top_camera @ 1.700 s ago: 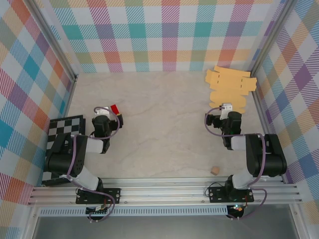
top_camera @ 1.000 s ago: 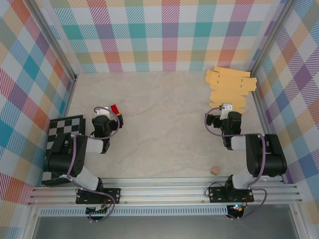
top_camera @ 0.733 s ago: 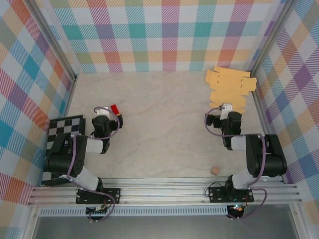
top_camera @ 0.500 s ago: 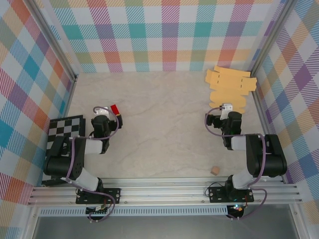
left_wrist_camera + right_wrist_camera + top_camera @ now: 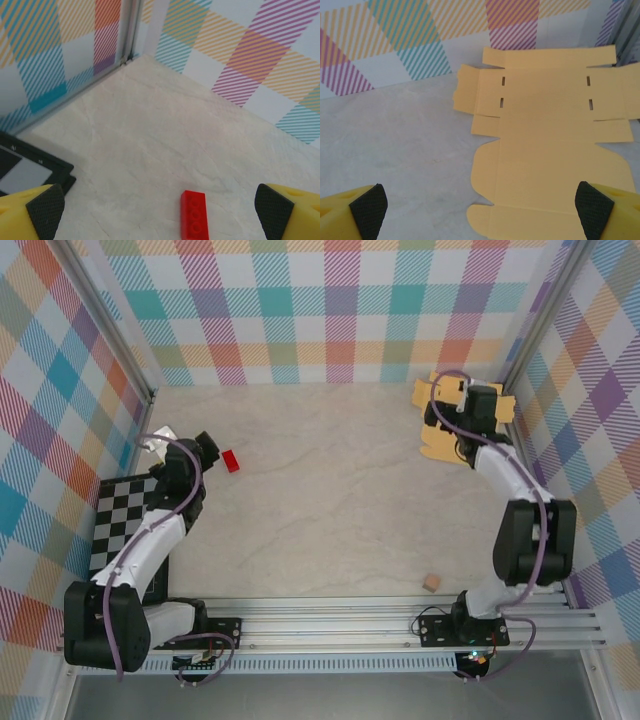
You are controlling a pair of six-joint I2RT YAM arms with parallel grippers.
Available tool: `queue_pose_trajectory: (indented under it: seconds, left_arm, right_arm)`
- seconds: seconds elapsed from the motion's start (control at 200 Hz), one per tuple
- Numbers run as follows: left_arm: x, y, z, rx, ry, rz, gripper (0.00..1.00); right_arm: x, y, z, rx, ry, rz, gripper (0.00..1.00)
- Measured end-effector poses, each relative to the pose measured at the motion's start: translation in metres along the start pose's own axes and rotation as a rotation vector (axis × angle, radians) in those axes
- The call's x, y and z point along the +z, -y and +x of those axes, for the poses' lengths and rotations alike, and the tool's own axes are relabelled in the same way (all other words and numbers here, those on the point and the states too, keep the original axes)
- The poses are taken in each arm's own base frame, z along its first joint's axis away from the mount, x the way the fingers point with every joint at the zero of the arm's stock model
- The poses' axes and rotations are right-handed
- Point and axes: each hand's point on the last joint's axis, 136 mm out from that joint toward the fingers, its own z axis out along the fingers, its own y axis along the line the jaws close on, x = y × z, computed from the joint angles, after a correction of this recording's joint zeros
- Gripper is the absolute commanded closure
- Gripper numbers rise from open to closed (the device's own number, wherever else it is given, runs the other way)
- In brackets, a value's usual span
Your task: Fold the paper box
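Paper box: Your paper box (image 5: 545,135) lies as a flat, unfolded yellow-orange sheet in the far right corner of the table (image 5: 320,500). Its far flap runs along the back wall (image 5: 395,35), and its rounded flaps point out to the left and right on the near half.
Right pincer: Your right pincer (image 5: 481,207) is released, its jaws spread wide with nothing between them. From the wrist view its black pads (image 5: 367,207) sit at the two lower corners, and the sheet lies ahead of them and below.
Left pincer: Your left pincer (image 5: 160,205) is released too, jaws wide and empty. It hangs near the left edge of the table and faces the far left corner.
Red block: You see a small red block (image 5: 194,220) lying on the bare table in the left half. It is just ahead of the left pincer and touches neither finger.
Checkered board: A black-and-white checkered board (image 5: 125,520) lies against the left edge of the table, with part of your left arm over it.
Tan cube: A tiny tan cube (image 5: 431,582) sits close to the near edge, right of the middle and well apart from the sheet.
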Motion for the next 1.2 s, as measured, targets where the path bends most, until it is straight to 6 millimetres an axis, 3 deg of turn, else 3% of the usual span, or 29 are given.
queue_pose_trajectory:
  seconds: [0.115, 0.3, 0.465, 0.65, 0.875, 1.035, 1.2]
  left_arm:
    - [0.003, 0.012, 0.002, -0.037, -0.08, 0.027, 0.0]
    - [0.006, 0.05, 0.011, -0.042, -0.206, 0.141, 0.0]
    - [0.0, 0.085, 0.037, 0.004, -0.313, 0.231, 0.0]
    - [-0.007, 0.107, 0.067, 0.057, -0.407, 0.265, 0.0]
    - [0.002, 0.109, 0.078, 0.061, -0.482, 0.201, 0.0]
    - [-0.003, 0.109, 0.087, 0.052, -0.524, 0.193, 0.0]
    - [-0.011, 0.115, 0.096, 0.044, -0.56, 0.213, 0.0]
  right_arm:
    - [0.045, 0.01, 0.017, 0.041, -0.132, 0.03, 0.0]
    - [0.11, 0.027, 0.055, 0.093, -0.333, 0.062, 0.0]
    - [0.133, 0.031, 0.081, 0.135, -0.458, 0.044, 0.0]
    - [0.129, 0.02, 0.1, 0.177, -0.563, -0.016, 0.0]
    - [0.119, 0.009, 0.117, 0.207, -0.627, -0.064, 0.0]
    - [0.093, -0.004, 0.137, 0.201, -0.677, -0.095, 0.0]
    - [0.057, -0.031, 0.165, 0.172, -0.728, -0.149, 0.0]
